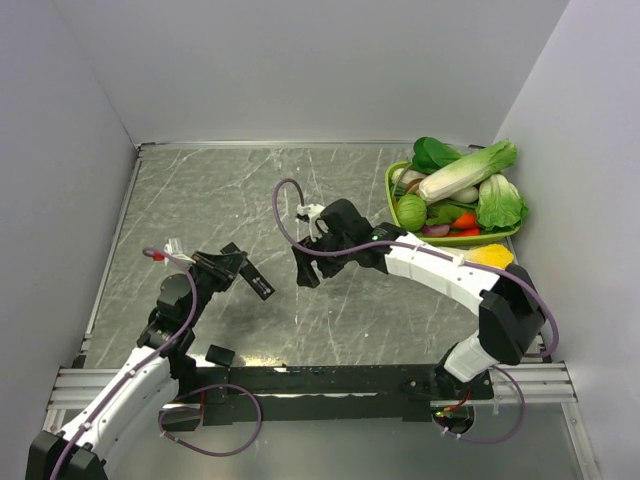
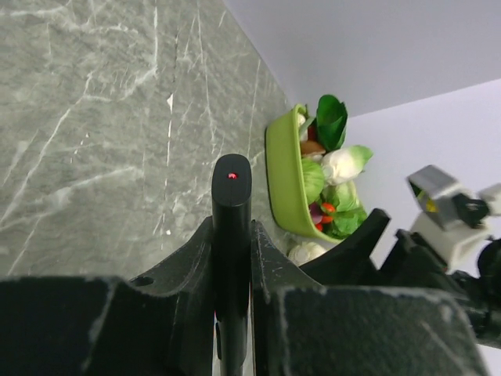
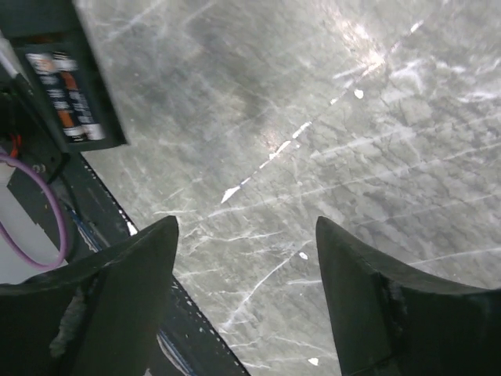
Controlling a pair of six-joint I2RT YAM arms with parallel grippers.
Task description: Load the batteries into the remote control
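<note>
My left gripper (image 1: 228, 265) is shut on the remote control (image 1: 258, 281), a slim black bar held above the table. In the left wrist view the remote (image 2: 232, 196) stands edge-on between the fingers (image 2: 274, 266), a red dot at its tip. In the right wrist view the remote's open compartment (image 3: 47, 47) shows at the top left with two batteries (image 3: 69, 94) lying side by side in it, dark with orange bands. My right gripper (image 1: 305, 272) is open and empty just right of the remote; its fingertips (image 3: 244, 227) hang over bare table.
A small flat black cover piece (image 1: 220, 354) lies on the table near the left arm's base. A green basket (image 1: 392, 195) of vegetables stands at the back right and shows in the left wrist view (image 2: 280, 172). White walls enclose the grey marble table.
</note>
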